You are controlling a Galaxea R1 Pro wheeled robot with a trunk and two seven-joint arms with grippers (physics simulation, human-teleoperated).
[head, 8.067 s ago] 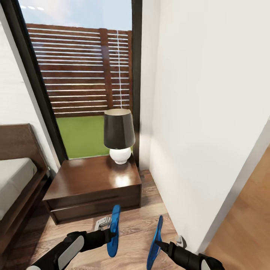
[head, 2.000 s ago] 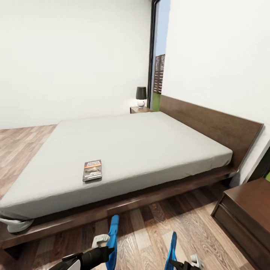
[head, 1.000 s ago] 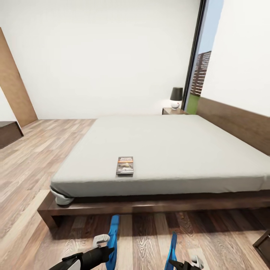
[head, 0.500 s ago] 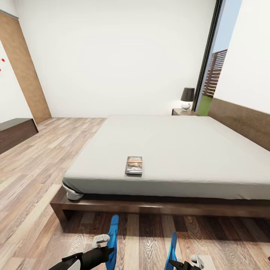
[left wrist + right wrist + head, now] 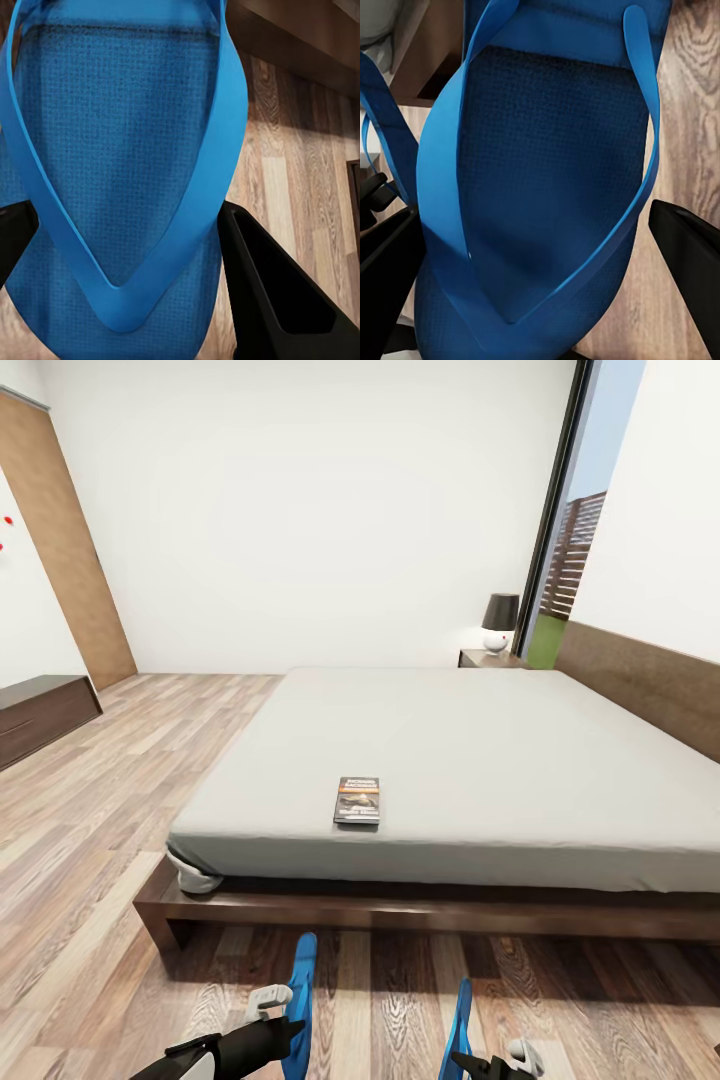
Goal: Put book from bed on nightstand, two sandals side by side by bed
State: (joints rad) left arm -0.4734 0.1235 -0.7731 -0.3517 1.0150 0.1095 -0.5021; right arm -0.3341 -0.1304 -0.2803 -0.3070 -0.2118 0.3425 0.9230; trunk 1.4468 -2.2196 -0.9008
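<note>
Holding item one nearest to me: the left claw [image 5: 290, 1015] is clamping a blue sandal [image 5: 301, 1000] on edge, low over the floor [image 5: 90, 830]; in the left wrist view its black fingers [image 5: 274, 300] are pressing either side of the sole [image 5: 120, 172], toe strap facing the camera.

Item two: the right claw [image 5: 470, 1055] is gripping the second sandal [image 5: 459, 1015], also on edge, just beside the first with a strip of plank floor between them. In the right wrist view the fingers [image 5: 690, 247] are flanking the sole [image 5: 547, 187].

Item three: the bed [image 5: 480, 760] is lying straight ahead, its dark frame [image 5: 400, 910] just beyond the sandals.

Item four: the book [image 5: 358, 800] is resting flat on the mattress, near the edge closest to me, untouched.

Item five: the nightstand [image 5: 490, 658] is standing at the far side by the headboard, carrying a lamp [image 5: 499, 622], beside the tall window [image 5: 560, 550]. A dresser [image 5: 40, 715] is sitting off to the left, against the wall.

Risks, as I am judging them: both sandals are hanging vertical, so releasing them as they are could leave them tipping over, landing strap-down or splaying apart instead of side by side. Lowering too close to the frame could be knocking a sole against the wood. With both claws occupied, the book is waiting; reaching for it before setting the sandals down would mean dropping one.
</note>
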